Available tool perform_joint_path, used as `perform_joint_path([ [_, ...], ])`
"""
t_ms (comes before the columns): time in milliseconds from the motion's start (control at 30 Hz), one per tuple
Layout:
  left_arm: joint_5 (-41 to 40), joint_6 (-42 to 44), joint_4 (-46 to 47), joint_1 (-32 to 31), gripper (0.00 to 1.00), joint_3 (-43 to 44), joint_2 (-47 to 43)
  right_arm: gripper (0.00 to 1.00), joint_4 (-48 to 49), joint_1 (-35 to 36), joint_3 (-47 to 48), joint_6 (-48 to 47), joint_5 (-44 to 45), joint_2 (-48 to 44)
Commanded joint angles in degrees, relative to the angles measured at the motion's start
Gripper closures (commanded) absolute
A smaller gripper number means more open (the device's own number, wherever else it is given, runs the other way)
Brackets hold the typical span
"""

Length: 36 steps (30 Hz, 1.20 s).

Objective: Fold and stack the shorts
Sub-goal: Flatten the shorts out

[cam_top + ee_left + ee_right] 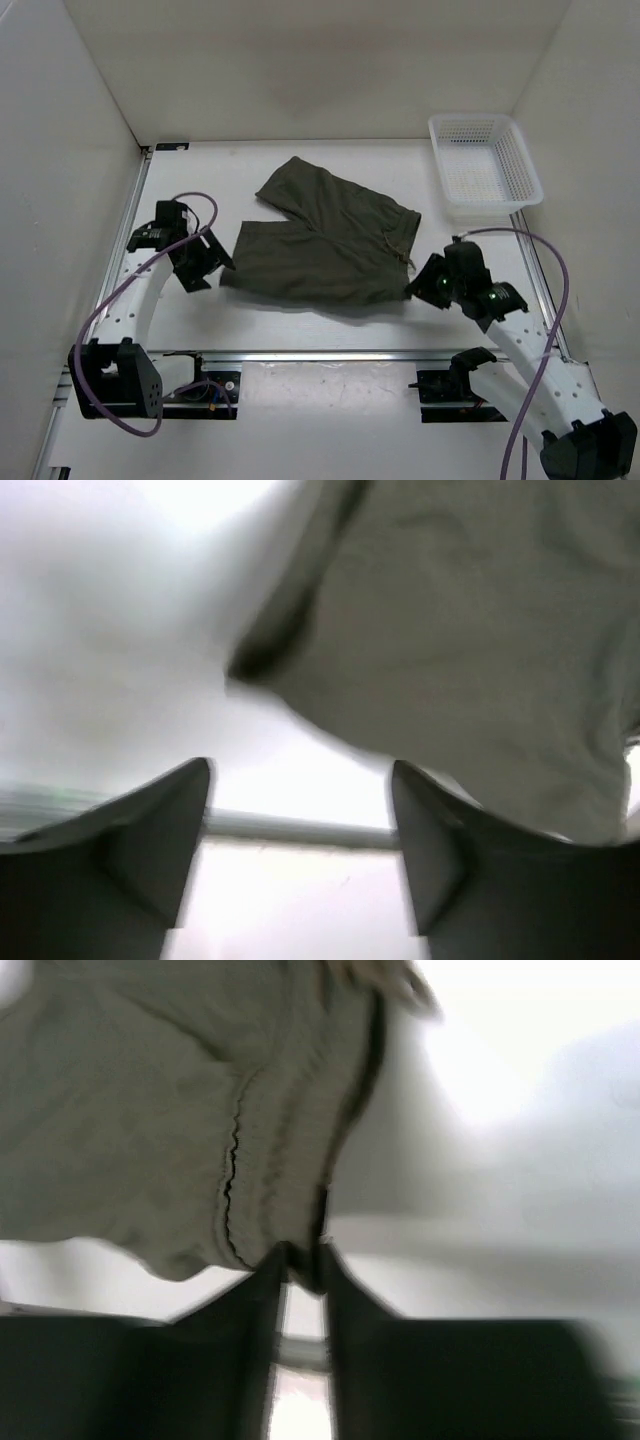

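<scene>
The shorts (320, 245) lie spread, their near edge still dropping to the table (200, 185) — soft, light, floppy. My right gripper (300, 1265) is letting go of the waistband corner (285, 1210); my left gripper (300, 780) gapes wide and empty beside the leg hem (265, 660) — its likely hold.

Shorts (325, 245): showing plain dark olive-green; drawstring (398, 982) showing pale beige.
Basket (527, 160): showing white, in an open lattice pattern.
Table (200, 190): showing plain white.
Left arm (130, 300), right arm (530, 360): showing white; left gripper (218, 264) and right gripper (415, 287) showing black.
Cables (95, 320): showing purple.
</scene>
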Motion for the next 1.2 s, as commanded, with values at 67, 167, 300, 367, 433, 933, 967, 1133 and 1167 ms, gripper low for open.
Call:
perform_joint_path([
  [67,-1.2,-1.1,-2.6,-0.7,0.05,2.7,0.8,0.24,-10.7,0.9,-4.2,1.0,3.3,-9.3],
  [167,-3.4,0.2,-3.3,-0.7,0.05,11.0,4.8,0.20,-12.1,0.9,-1.1,1.0,6.9,-8.8],
  [300,-4.8,1.5,-2.1,-4.0,0.32,23.2,14.2,0.31,-9.4,0.3,3.9,-0.3,10.4,-0.7],
  [367,-6.8,2.1,-2.1,-6.0,0.38,27.9,22.0,0.38,-6.7,0.3,6.5,-1.3,10.4,2.8],
  [433,-8.0,2.1,-2.1,-8.2,0.38,34.6,30.0,0.57,-3.6,-0.2,8.4,-2.9,9.2,8.8],
  [933,-12.6,-0.2,-8.6,-14.6,0.15,67.2,68.5,0.87,1.1,-1.9,20.8,-9.5,4.6,30.9],
  [967,-12.6,-0.2,-8.6,-14.6,0.17,67.7,69.2,0.87,1.1,-1.9,20.2,-9.5,4.6,30.9],
  [1133,-12.6,-1.4,-7.3,-14.6,0.60,70.2,72.8,0.83,1.7,-2.4,19.1,-9.5,4.6,31.5],
  [1167,-12.6,-2.0,-7.3,-14.6,0.90,70.3,72.8,0.77,1.7,-3.1,19.1,-10.0,4.0,32.2],
])
